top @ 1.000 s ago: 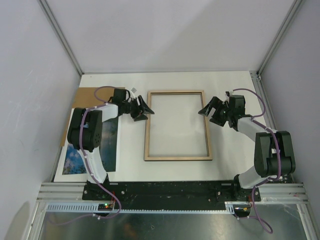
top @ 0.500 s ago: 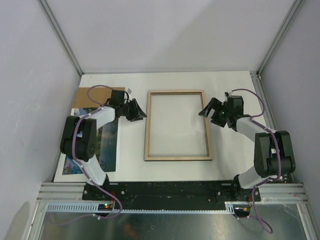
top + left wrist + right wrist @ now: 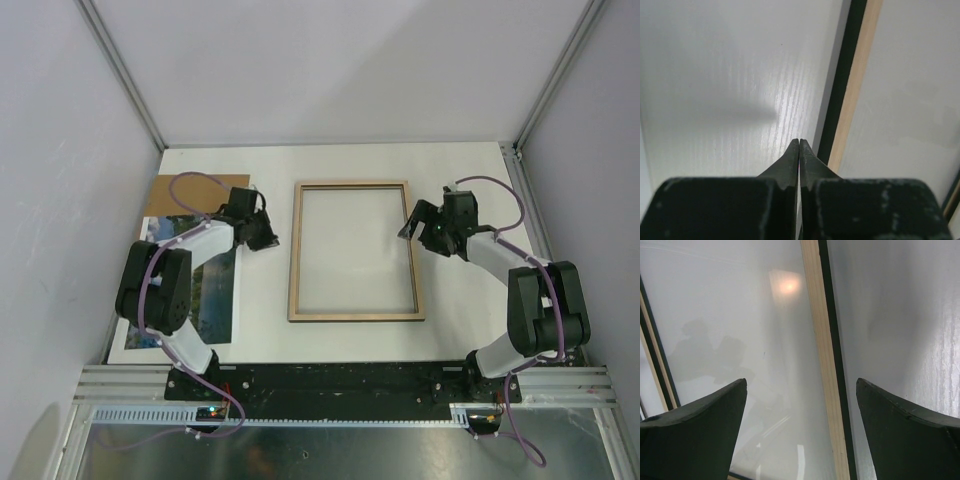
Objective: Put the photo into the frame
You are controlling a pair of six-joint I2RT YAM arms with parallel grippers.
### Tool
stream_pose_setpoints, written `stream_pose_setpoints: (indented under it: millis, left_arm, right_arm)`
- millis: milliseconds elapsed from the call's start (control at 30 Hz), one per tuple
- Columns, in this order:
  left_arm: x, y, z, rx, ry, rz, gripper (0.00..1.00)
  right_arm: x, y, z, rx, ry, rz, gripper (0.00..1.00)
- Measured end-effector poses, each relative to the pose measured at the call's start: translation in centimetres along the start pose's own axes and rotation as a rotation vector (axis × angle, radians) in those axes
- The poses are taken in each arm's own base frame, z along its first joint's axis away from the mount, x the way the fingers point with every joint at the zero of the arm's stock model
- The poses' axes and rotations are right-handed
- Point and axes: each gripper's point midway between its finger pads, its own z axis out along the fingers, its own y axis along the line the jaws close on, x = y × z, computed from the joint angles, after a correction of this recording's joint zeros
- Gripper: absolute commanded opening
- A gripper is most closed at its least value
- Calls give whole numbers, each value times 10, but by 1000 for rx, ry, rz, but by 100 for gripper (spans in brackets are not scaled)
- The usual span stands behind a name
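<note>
Top view: thin pale-wood rectangular frame (image 3: 296, 250) lies flat at centre, long axis near-far. Landscape paper photo (image 3: 218, 295) lies parallel on its left (left arm nearer).
Left wrist: left gripper (image 3: 799, 143) pinched shut, empty, beside the frame.
Right wrist: right gripper (image 3: 801, 384) wide open, empty, straddling the frame's edge.

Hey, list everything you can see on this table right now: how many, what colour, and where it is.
thin rectangular wooden picture frame: one, pale wood side up, clear pane inside, table centre
landscape photo print: one, blue and green, white border, left side, partly under the left arm
flat brown cardboard board: one, brown, far left corner, beyond the photo
white table: one, white, under everything
left pincer: one, black, shut on nothing, just left of the frame's left rail
right pincer: one, black, open, over the frame's right rail
</note>
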Motion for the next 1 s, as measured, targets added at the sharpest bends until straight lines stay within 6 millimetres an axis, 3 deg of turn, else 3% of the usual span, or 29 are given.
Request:
stream_pose_setpoints:
  millis: [300, 633, 1000]
  left_arm:
    - [29, -4, 27, -51, 78, 48, 0]
    - [30, -36, 42, -25, 87, 97, 0]
    - [38, -86, 64, 38, 103, 138, 0]
  right_arm:
    - [0, -7, -2, 48, -2, -11, 94]
    - [-2, -10, -6, 67, -15, -13, 93]
    - [-13, -8, -18, 77, -62, -18, 93]
